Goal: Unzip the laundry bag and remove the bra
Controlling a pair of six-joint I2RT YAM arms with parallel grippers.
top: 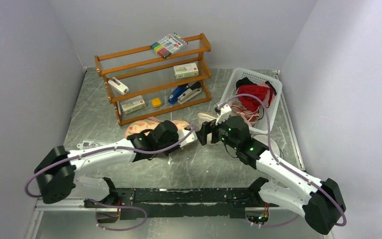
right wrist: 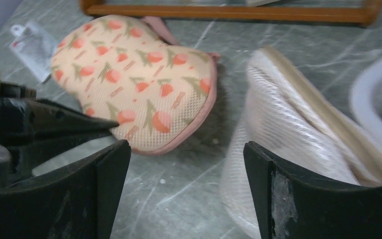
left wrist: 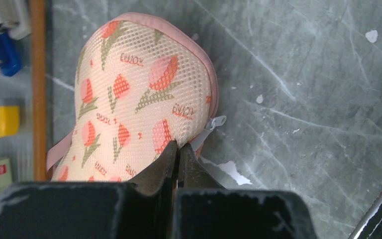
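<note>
Spreading under everything is the grey marbled tabletop (top: 194, 169), with a wooden shelf rack (top: 144, 52) at the back and a white basket (top: 256, 73) to its right. The laundry bag (left wrist: 139, 94) lies flat in front of the rack (zipped shut as far as its pink rim shows). A cream mesh cone (right wrist: 278, 124) stands just beside it. The right end effector (right wrist: 186, 147) hovers with fingers wide apart, gripping nothing. The left end effector (left wrist: 178, 149) has its fingers together, tips at the bag's rim beside a pale zip tab (left wrist: 214, 122); whether they pinch the tab, I cannot tell.
</note>
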